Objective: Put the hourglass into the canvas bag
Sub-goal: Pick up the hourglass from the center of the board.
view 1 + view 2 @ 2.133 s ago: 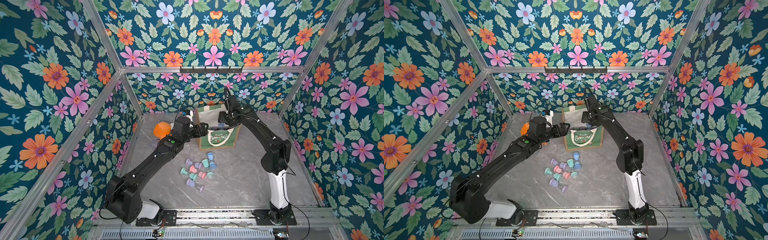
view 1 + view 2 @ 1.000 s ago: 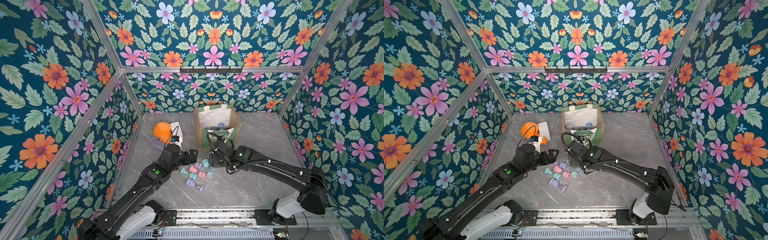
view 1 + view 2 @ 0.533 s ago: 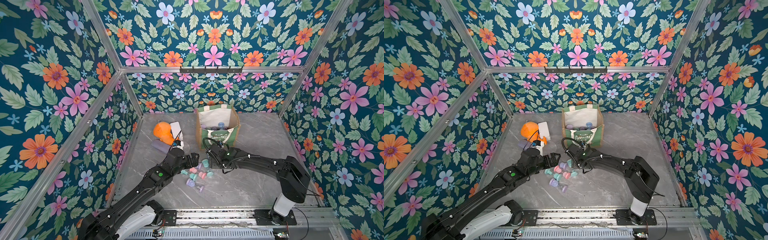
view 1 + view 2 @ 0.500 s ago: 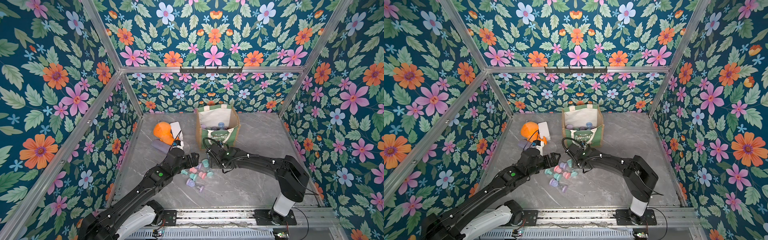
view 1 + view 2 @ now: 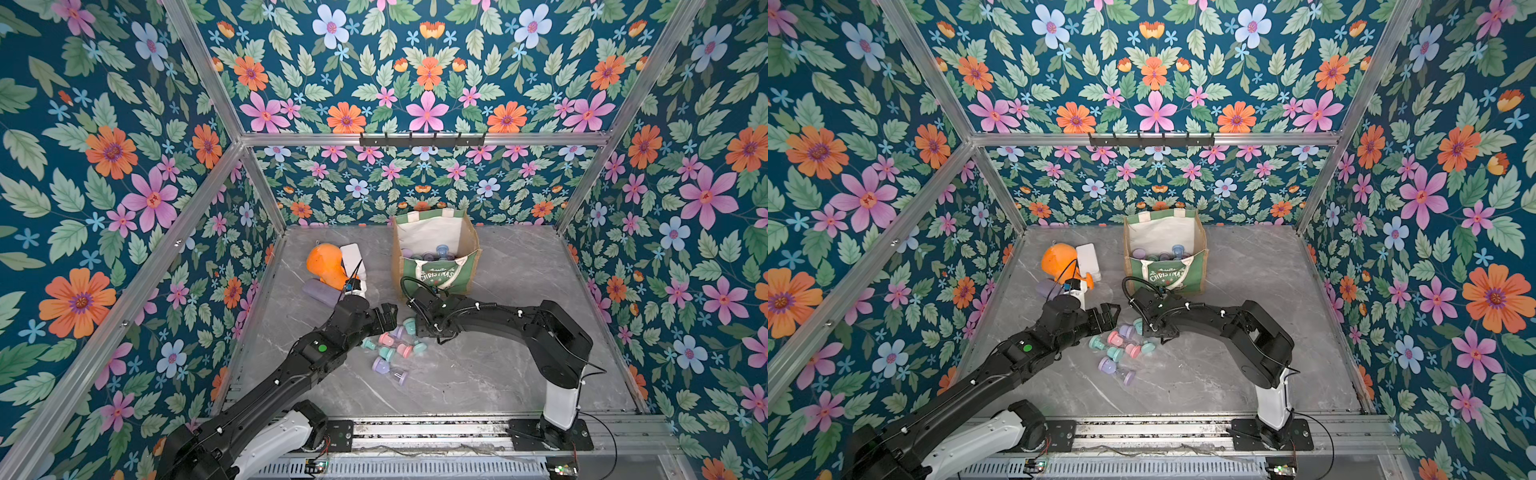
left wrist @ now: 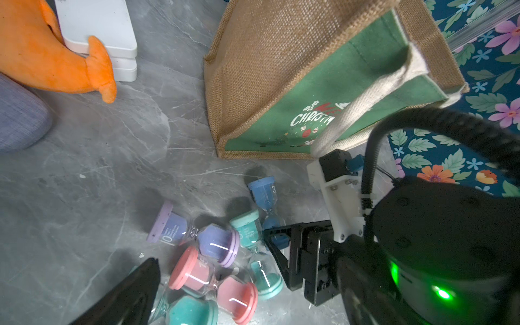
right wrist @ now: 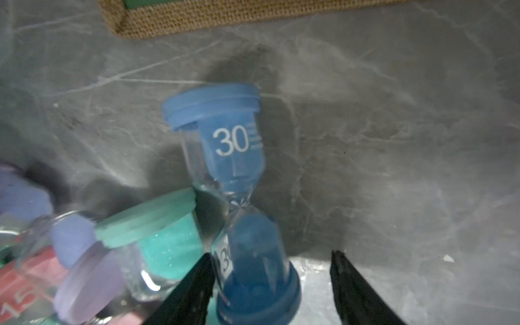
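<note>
The canvas bag (image 5: 440, 276) stands upright at the back of the table, with several hourglasses inside it. A pile of pastel hourglasses (image 5: 392, 347) lies in front of it. At the pile's far edge lies a blue hourglass (image 7: 239, 174) marked "30". My right gripper (image 7: 271, 253) is open around its lower bulb. One finger touches the glass and the other stands apart from it. My left gripper (image 5: 388, 318) hovers open at the left edge of the pile and holds nothing.
An orange plush toy (image 5: 324, 266), a white box (image 5: 353, 259) and a lilac-grey cushion (image 5: 318, 289) lie left of the bag. Floral walls close in the table on three sides. The two grippers are close together over the pile.
Both arms came back from the bag to the pile. In the last second my right gripper reached the blue hourglass and its jaws narrowed around it. My left gripper edged toward the pile.
</note>
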